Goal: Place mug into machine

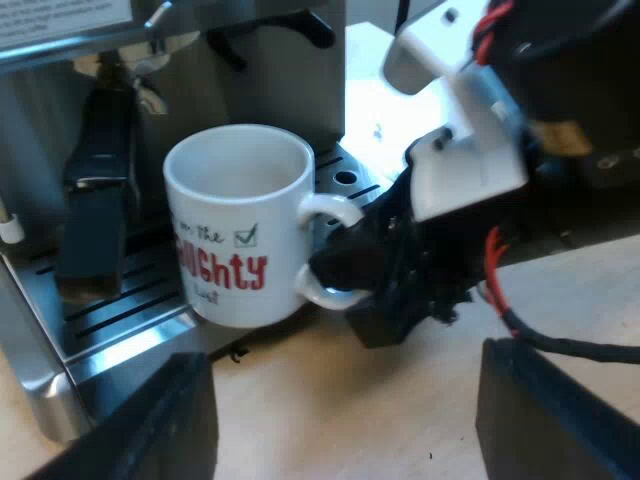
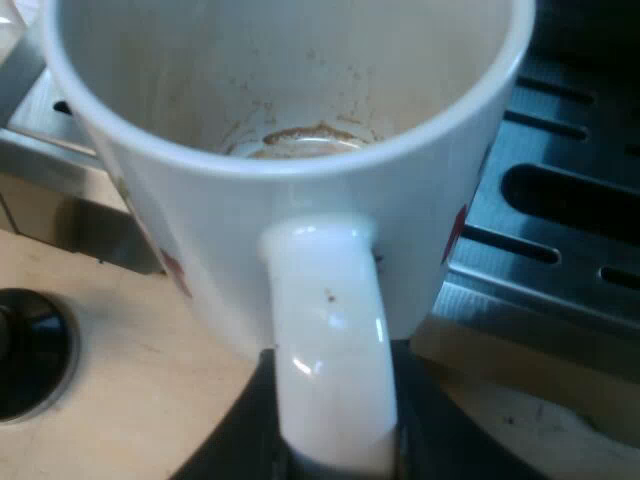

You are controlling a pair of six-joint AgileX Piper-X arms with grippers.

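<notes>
A white mug (image 1: 240, 225) with red lettering stands upright at the front edge of the espresso machine's drip tray (image 1: 120, 300); I cannot tell whether its base touches the tray. My right gripper (image 1: 375, 275) is at the mug's handle (image 1: 330, 250). In the right wrist view the handle (image 2: 330, 340) runs down between the two black fingers of my right gripper (image 2: 335, 455), which is shut on it. Brown coffee stains ring the inside bottom of the mug (image 2: 300, 135). My left gripper (image 1: 350, 435) hovers over the wooden table short of the mug, its fingers (image 1: 150, 425) wide apart and holding nothing.
A dark handle (image 1: 95, 200) juts down from the machine's front over the slotted tray, close beside the mug. The tray's metal grille (image 2: 560, 240) lies just past the mug. A round black object (image 2: 25, 350) sits on the wooden table (image 2: 130, 400) near the tray's edge.
</notes>
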